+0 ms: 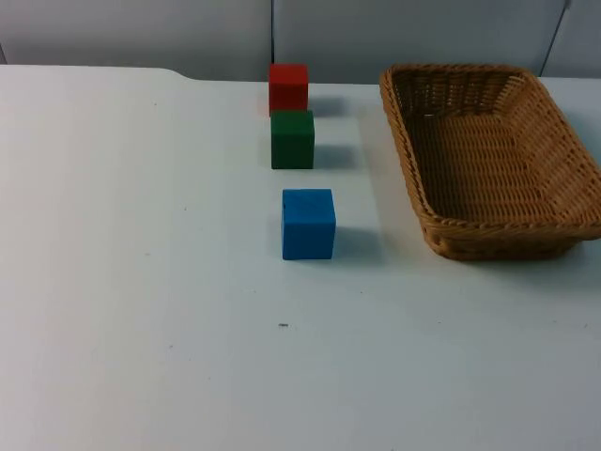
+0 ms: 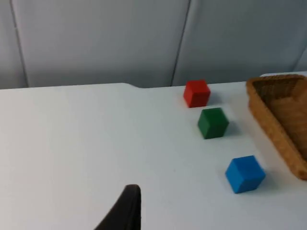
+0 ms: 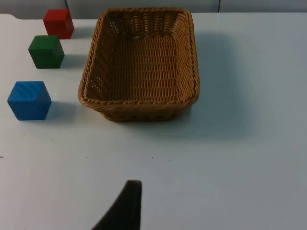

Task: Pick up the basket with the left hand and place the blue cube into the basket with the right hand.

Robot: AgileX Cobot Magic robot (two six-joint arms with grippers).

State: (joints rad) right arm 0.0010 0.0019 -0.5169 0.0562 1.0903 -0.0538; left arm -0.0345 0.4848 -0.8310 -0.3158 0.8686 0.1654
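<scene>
Nothing done yet: wicker basket (image 1: 493, 160) empty on the tabletop (image 1: 141, 282), blue cube (image 1: 308, 224) just beside it, untouched; whether left and right end effectors are open or closed impossible to tell.

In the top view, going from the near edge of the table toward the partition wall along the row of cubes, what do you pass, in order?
Blue cube → green cube → red cube, which sits closest to the grey partition wall. The basket lies off to the side of this row, apart from all three cubes.
</scene>
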